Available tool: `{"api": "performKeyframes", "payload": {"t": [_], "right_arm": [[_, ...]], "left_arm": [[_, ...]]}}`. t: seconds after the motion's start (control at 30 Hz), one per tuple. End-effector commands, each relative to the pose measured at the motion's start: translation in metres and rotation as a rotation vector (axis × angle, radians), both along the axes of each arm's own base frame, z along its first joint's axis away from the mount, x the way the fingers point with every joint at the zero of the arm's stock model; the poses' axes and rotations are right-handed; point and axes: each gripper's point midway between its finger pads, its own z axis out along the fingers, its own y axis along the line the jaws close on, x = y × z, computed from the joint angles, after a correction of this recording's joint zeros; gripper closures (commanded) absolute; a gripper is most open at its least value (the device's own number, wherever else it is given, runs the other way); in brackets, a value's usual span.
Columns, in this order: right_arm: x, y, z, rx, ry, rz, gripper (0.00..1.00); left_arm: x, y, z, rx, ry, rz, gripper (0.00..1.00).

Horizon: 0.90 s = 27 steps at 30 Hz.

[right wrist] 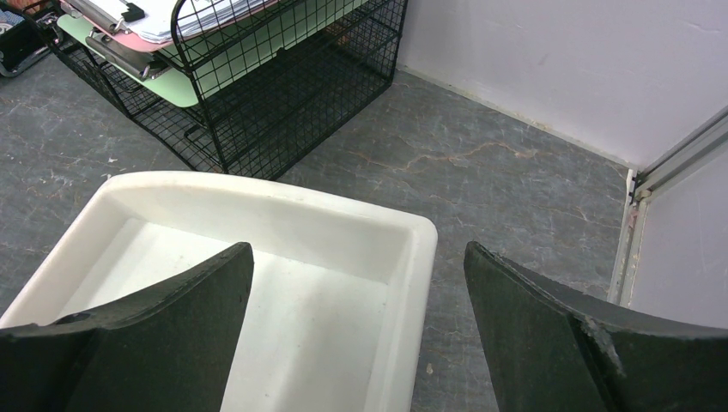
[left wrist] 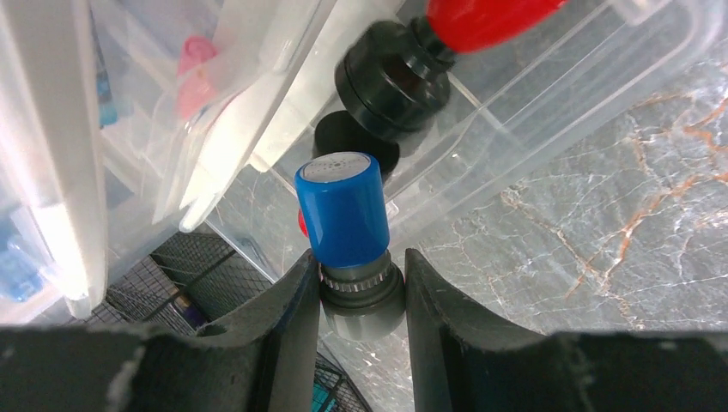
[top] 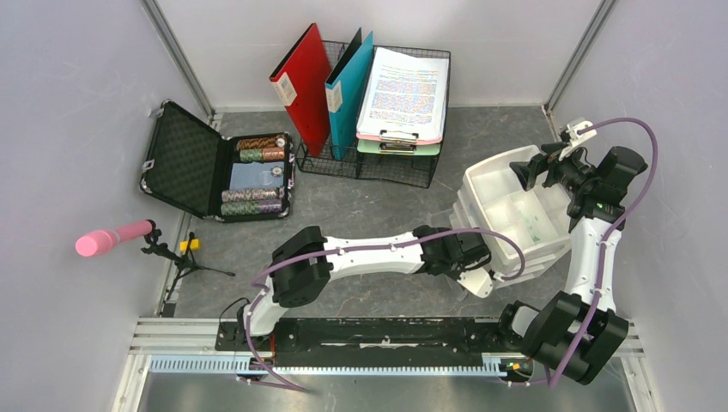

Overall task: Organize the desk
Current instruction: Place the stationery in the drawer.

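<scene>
On the dark-grey stone-look desk [top: 378,215], my left gripper [left wrist: 360,292] is shut on the grey base of a blue-capped stamp [left wrist: 343,215]. The stamp points at the open side of a clear plastic box [left wrist: 532,112]. A black stamp with a red handle [left wrist: 391,81] lies inside that box. In the top view the left gripper [top: 477,276] sits at the near-left corner of the white stacked organiser [top: 470,184]. My right gripper [top: 530,168] hangs open over the organiser's far end, with a white tray corner [right wrist: 403,236] between its fingers and nothing held.
A black wire rack [top: 378,163] at the back holds a red folder [top: 302,81], a teal folder [top: 348,86] and clipboards with papers [top: 403,94]. An open black case of chips [top: 219,167] lies at left, near a pink microphone [top: 107,239] on a small tripod. A rail [top: 378,339] runs along the near edge.
</scene>
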Motion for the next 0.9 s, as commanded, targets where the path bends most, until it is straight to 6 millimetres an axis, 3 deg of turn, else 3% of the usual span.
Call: {"api": "performKeyframes", "payload": {"t": [0.0, 0.13, 0.4, 0.87], "right_arm": [[-0.031, 0.011, -0.089, 0.174, 0.354, -0.035, 0.02], [-0.031, 0.011, -0.089, 0.174, 0.352, -0.037, 0.02], [-0.031, 0.010, -0.089, 0.174, 0.353, -0.039, 0.02], [-0.032, 0.009, -0.091, 0.178, 0.359, -0.042, 0.02]], "left_arm": [[-0.005, -0.019, 0.013, -0.027, -0.058, -0.085, 0.81], [-0.008, -0.022, 0.012, -0.021, -0.071, -0.112, 0.76], [-0.013, -0.026, 0.015, -0.029, -0.086, -0.135, 0.48], [-0.017, -0.007, 0.040, -0.100, -0.081, -0.071, 0.37]]}}
